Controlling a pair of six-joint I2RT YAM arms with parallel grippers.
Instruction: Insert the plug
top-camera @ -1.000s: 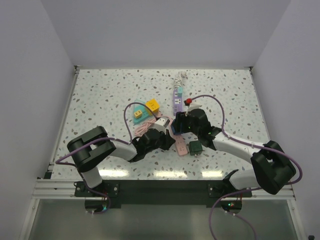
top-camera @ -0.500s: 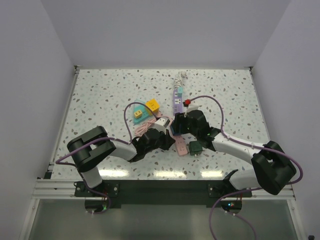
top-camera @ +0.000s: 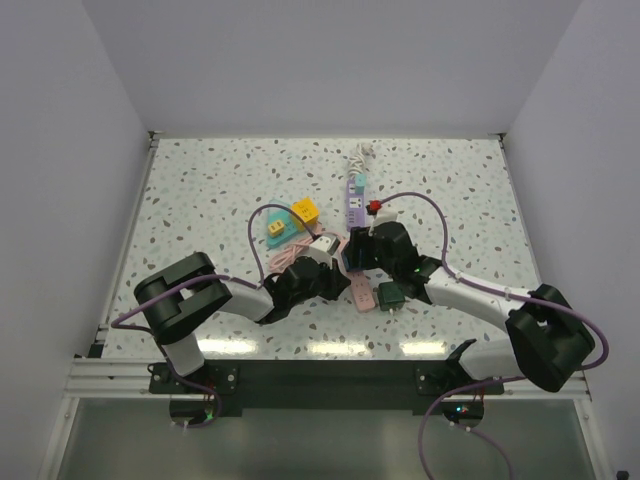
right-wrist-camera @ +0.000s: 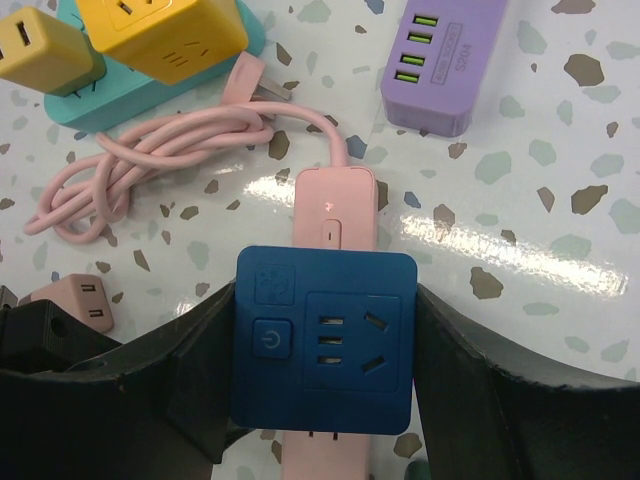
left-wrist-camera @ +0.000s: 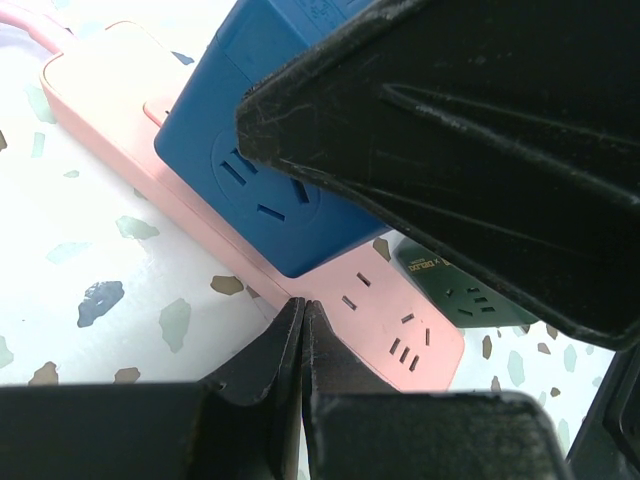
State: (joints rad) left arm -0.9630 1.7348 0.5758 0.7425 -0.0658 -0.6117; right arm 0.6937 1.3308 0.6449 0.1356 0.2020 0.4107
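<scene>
The plug is a blue cube [right-wrist-camera: 325,340] with a power button and a socket face. My right gripper [right-wrist-camera: 322,352] is shut on the blue plug, one finger [right-wrist-camera: 185,370] on each side. It sits right over the pink power strip [right-wrist-camera: 336,210], its underside still a little above the strip's top face [left-wrist-camera: 390,320]. My left gripper [left-wrist-camera: 302,305] is shut with nothing in it, its tips touching the long edge of the pink strip beside the blue plug [left-wrist-camera: 270,170]. From above, the two grippers meet over the strip [top-camera: 361,291] at mid-table.
A dark green adapter [left-wrist-camera: 455,290] lies by the strip's free end. A coiled pink cable [right-wrist-camera: 150,160], yellow cubes on a teal base [right-wrist-camera: 165,30], a purple strip [right-wrist-camera: 440,60] and a small pink adapter [right-wrist-camera: 85,300] surround the spot.
The right gripper with the blue plug has shifted a little to the left over the pink strip. The left gripper stays where it was.
</scene>
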